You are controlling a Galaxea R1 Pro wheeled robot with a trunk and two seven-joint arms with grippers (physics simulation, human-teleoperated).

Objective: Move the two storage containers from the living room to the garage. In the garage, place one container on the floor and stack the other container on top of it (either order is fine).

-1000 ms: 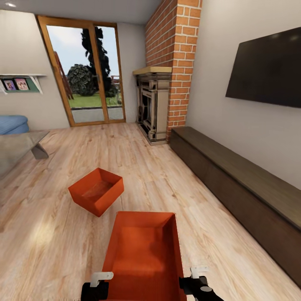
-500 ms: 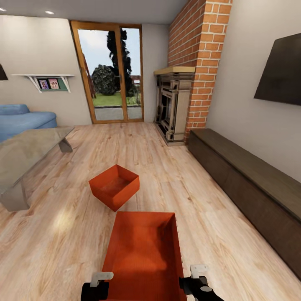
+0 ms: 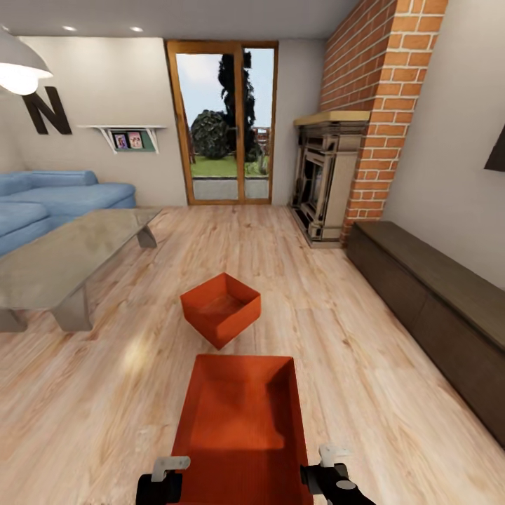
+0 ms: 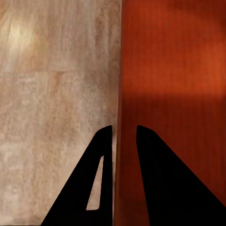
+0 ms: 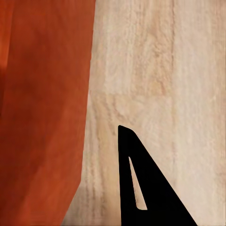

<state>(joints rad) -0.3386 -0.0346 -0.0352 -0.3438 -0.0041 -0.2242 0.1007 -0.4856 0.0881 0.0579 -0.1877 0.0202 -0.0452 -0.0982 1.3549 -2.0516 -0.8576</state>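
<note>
At 6 o'clock, low in head view, you hold one tub [image 3: 242,428] off the wood floor [image 3: 393,393]: left gripper [image 4: 125,134] pinches its wall; right gripper [image 3: 330,466] grip cannot be told. Second tub [image 3: 220,308] sits at 12; driving forward risks knocking it, and a one-sided hold may slip.

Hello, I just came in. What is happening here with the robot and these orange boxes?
The robot holds one orange storage container in front of it, the left gripper on one long wall and the right gripper at the opposite side. The second container sits on the wood-plank floor ahead, near the glass coffee table. It is in the living room, so nothing is stacked yet.
</note>
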